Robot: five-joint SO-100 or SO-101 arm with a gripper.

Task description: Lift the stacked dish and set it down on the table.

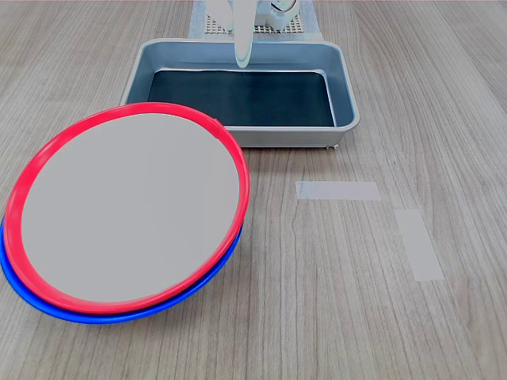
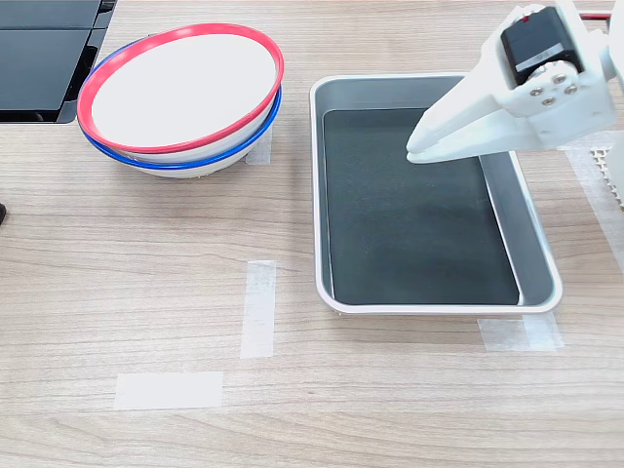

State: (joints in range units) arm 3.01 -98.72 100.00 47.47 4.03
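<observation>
Wood-grain table [image 2: 390,390] bearing a grey metal tray [image 2: 322,195] with dark bottom. The red-rimmed dish [image 2: 180,83] sits nested on a blue-rimmed dish [image 1: 119,315], well apart from the gripper [image 2: 419,148], which hangs above the tray, jaws together, empty.

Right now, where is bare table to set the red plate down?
Bare table lies between the tape strips, the plate stack and the tray. The red plate sits on the blue plate; the pincer hangs over the tray.
</observation>
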